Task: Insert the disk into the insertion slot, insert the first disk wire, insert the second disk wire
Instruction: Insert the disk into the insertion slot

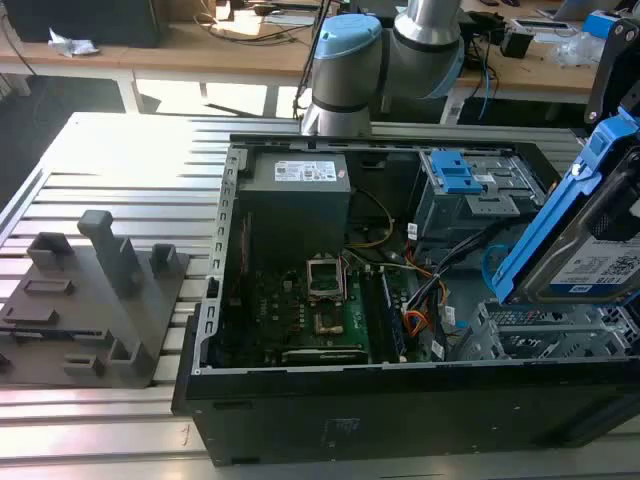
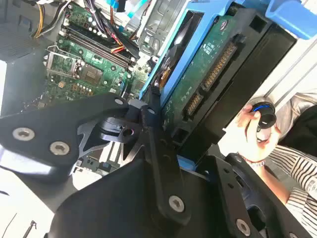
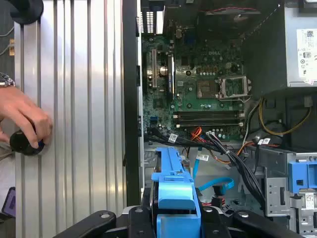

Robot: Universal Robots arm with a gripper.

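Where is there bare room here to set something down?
The ribbed silver metal table is bare between its far edge, the grey plastic fixture and the open black computer case. Inside the case is crowded: green circuit board, wires, and the blue-framed grey disk over the perforated silver cage.

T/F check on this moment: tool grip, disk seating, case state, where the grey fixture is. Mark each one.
1. The tool grips the disk. True.
2. The disk is seated in the insertion slot. False: it hangs tilted above the slot, not in it.
3. The case is open, with the motherboard exposed. True.
4. The grey fixture lies inside the case. False: it sits on the table, at the exterior view's left of the case.
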